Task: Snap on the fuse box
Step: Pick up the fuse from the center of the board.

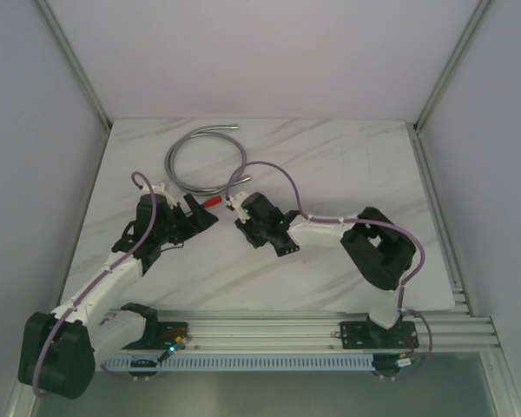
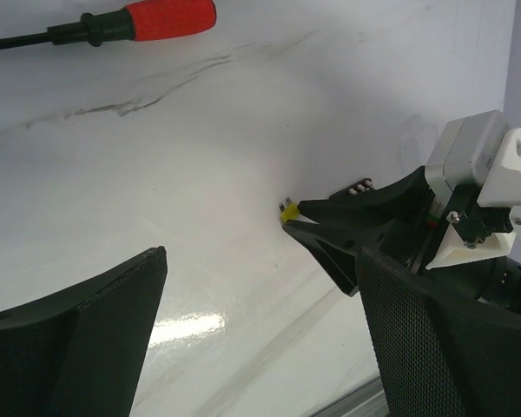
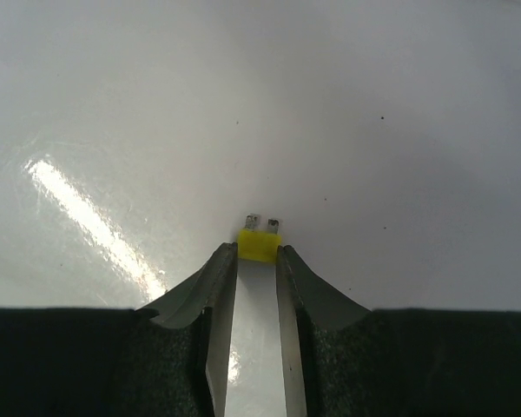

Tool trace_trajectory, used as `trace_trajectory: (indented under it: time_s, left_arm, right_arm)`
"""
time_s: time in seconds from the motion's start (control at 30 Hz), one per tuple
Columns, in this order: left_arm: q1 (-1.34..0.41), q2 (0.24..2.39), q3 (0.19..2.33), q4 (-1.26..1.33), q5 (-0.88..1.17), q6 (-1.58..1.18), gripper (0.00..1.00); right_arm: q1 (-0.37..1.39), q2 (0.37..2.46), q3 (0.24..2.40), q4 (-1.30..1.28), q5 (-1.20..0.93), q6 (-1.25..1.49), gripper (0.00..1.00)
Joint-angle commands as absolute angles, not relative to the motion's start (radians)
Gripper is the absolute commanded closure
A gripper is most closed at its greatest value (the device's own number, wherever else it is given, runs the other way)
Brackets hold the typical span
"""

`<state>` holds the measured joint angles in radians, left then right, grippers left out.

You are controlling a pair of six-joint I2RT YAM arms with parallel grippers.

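My right gripper (image 3: 259, 254) is shut on a tiny yellow fuse (image 3: 259, 246), pinched at the fingertips with its two metal prongs pointing away, just above the white marble table (image 3: 330, 104). The left wrist view shows the same fuse (image 2: 287, 214) at the tip of the right gripper (image 2: 300, 214). My left gripper (image 2: 260, 261) is open and empty, raised over the table, facing the right gripper. In the top view the left gripper (image 1: 200, 215) and right gripper (image 1: 240, 217) sit close together mid-table. The black fuse box does not show in any view.
A red-handled screwdriver (image 2: 169, 17) lies just beyond the grippers, also in the top view (image 1: 213, 201). A grey flexible hose (image 1: 187, 165) loops at the back of the table. An aluminium rail (image 1: 269, 334) runs along the near edge.
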<state>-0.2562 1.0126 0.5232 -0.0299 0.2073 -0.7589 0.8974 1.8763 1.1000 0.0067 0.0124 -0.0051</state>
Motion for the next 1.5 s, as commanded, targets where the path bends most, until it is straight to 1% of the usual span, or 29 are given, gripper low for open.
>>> trace_trajectory:
  time_s: [0.0,0.3,0.53,0.63,0.97,1.27,1.47]
  left_arm:
    - [-0.25,1.016,0.515,0.016,0.282,-0.79,0.04]
    - [-0.25,1.056,0.52,0.128,0.4,-0.856,0.2]
    - [-0.264,1.097,0.512,0.224,0.458,-0.911,0.37]
    - [-0.282,1.113,0.513,0.263,0.473,-0.934,0.42]
    - [-0.358,1.167,0.535,0.315,0.46,-0.96,0.53]
    - [-0.394,1.211,0.541,0.372,0.46,-0.99,0.58]
    - [-0.4,1.217,0.536,0.393,0.46,-1.008,0.67]
  right_arm:
    - [0.895,1.832,1.042,0.023,0.011,0.008,0.76]
    - [0.896,1.664,0.952,0.147,-0.049,0.02,0.76]
    - [0.896,1.574,0.922,0.224,-0.115,0.039,0.76]
    - [0.898,1.549,0.916,0.251,-0.134,0.048,0.76]
    - [0.899,1.491,0.902,0.286,-0.151,0.062,0.76]
    - [0.899,1.486,0.896,0.299,-0.159,0.064,0.76]
    - [0.899,1.486,0.889,0.312,-0.168,0.066,0.76]
